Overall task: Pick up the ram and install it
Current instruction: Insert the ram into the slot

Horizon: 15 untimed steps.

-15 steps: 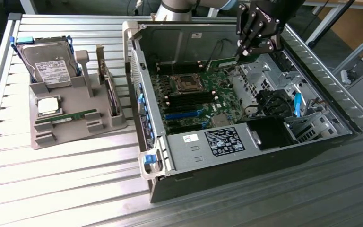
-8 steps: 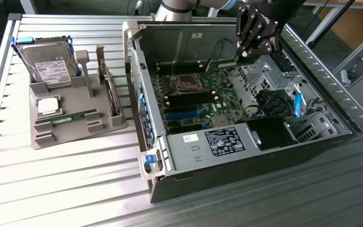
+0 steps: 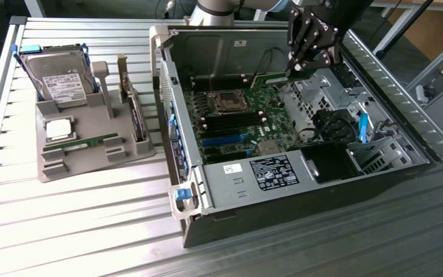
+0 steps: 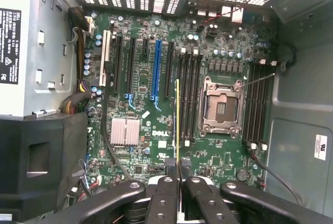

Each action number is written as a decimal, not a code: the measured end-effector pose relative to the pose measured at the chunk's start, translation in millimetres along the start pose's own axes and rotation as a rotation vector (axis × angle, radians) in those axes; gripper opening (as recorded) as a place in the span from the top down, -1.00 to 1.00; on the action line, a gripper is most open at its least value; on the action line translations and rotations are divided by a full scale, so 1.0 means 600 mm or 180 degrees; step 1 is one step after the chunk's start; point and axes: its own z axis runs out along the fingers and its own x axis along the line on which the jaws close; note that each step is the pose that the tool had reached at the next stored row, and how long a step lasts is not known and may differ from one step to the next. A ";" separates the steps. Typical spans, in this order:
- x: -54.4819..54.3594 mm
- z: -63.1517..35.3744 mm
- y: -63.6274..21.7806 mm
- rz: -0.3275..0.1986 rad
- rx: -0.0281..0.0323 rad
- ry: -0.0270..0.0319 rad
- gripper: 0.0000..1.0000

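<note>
1. Gripper clenched on the ram (stick seen edge-on between its fingers).
2. Ram stuck out ahead of the gripper, above the motherboard, just beside the CPU socket.

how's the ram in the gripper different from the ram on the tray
Held ram is clamped in the gripper; tray ram sits free in the grey tray. Held ram hangs on edge over the motherboard inside the case; tray ram lies outside the case, at the exterior view's left. Both are long, thin green sticks.
</note>
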 end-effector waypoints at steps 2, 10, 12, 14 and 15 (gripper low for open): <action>0.000 0.001 0.000 0.0000 0.0000 0.0000 0.79; 0.001 0.005 0.000 0.0000 0.0000 0.0000 0.79; 0.001 0.006 0.000 0.0000 0.0000 0.0000 0.79; 0.001 0.007 0.000 0.0000 0.0000 0.0000 0.79; 0.001 0.008 0.000 0.0000 0.0000 0.0000 0.79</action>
